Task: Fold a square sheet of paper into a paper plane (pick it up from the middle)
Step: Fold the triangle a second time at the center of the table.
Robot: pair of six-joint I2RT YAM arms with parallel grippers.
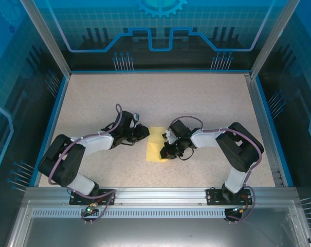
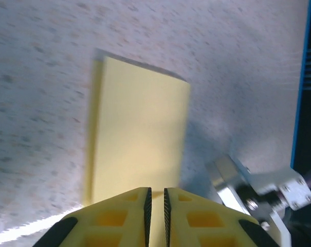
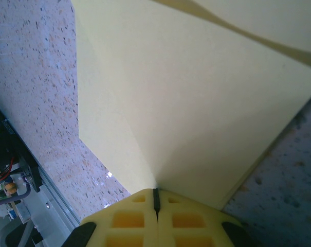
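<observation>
The square sheet of paper [image 1: 156,149] lies folded into a pale-yellow rectangle at the middle of the speckled table, between the two arms. My right gripper [image 1: 168,148] is shut on the sheet's right edge. In the right wrist view a crease in the paper [image 3: 196,103] runs straight into the closed gripper [image 3: 156,191], and that side is lifted. My left gripper [image 1: 144,133] sits at the sheet's left edge. In the left wrist view the gripper [image 2: 157,190] shows a narrow gap between its pads, with the paper [image 2: 140,128] lying flat just beyond the tips.
The speckled tabletop [image 1: 145,98] is bordered by a blue rim and transparent walls [image 1: 57,103]. An aluminium rail [image 1: 155,195] with both arm bases runs along the near edge. A silver bracket of the right arm [image 2: 258,188] sits close to the paper's right side.
</observation>
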